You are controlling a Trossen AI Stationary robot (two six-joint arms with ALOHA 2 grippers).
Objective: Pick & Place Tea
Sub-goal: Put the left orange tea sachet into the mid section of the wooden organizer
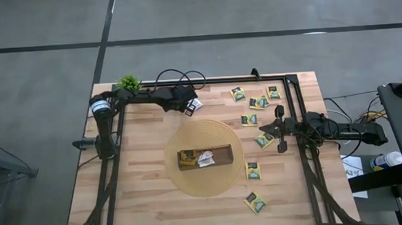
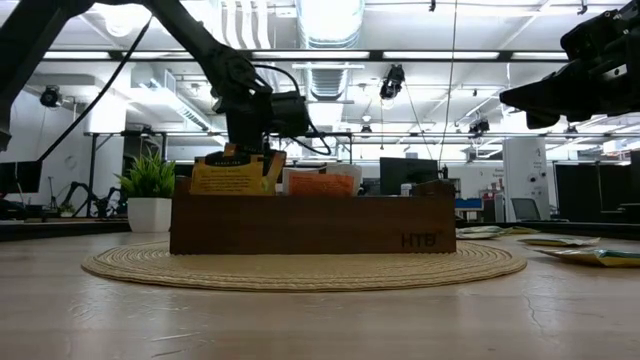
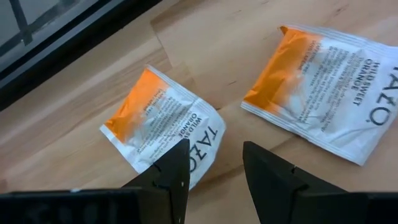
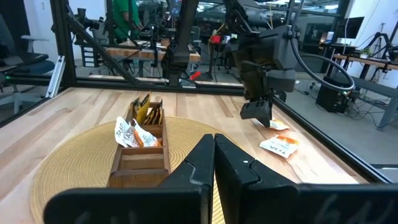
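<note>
Two white-and-orange tea sachets lie flat on the wood near the table's far edge, one (image 3: pixel 161 124) by my left finger and one (image 3: pixel 323 87) beside it. My left gripper (image 3: pixel 214 149) hovers open just over them, also seen at the far edge in the high view (image 1: pixel 189 107). I cannot tell whether a fingertip touches the nearer sachet. The long brown tray (image 1: pixel 220 155) rests on a round woven mat (image 1: pixel 205 184) and holds yellow and white-and-orange sachets (image 1: pixel 195 157) at its left end. My right gripper (image 4: pixel 214 149) is shut, raised over the table's right side (image 1: pixel 264 130).
Several dark green sachets (image 1: pixel 253 170) lie scattered on the table's right half, some under my right arm. A small potted plant (image 1: pixel 128 82) stands at the far left corner. A black frame rail (image 1: pixel 220 80) runs along the far edge close to my left gripper.
</note>
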